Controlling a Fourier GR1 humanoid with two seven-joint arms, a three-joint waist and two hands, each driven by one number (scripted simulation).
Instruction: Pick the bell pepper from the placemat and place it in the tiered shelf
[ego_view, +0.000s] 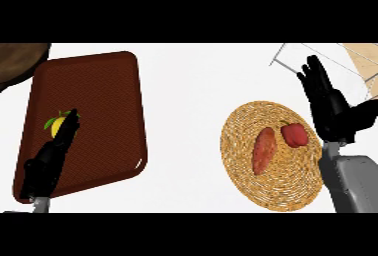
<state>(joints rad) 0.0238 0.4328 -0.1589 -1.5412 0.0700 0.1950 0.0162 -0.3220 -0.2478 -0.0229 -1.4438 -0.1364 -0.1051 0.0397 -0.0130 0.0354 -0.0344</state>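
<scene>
A red bell pepper (294, 134) lies on the round woven placemat (280, 187) at the right, beside a reddish sweet potato (263, 150). My right hand (329, 107) hovers open just right of the pepper, fingers straight and pointing up toward the tiered shelf (347, 62), whose wire frame and wooden panel show at the top right corner. My left hand (46, 162) rests open over the brown tray, fingertips near a yellow fruit.
A large brown tray (103, 100) fills the left side with a yellow lemon-like fruit (57, 123) on it. A dark wooden round object (18, 57) sits at the top left corner. White counter lies between tray and placemat.
</scene>
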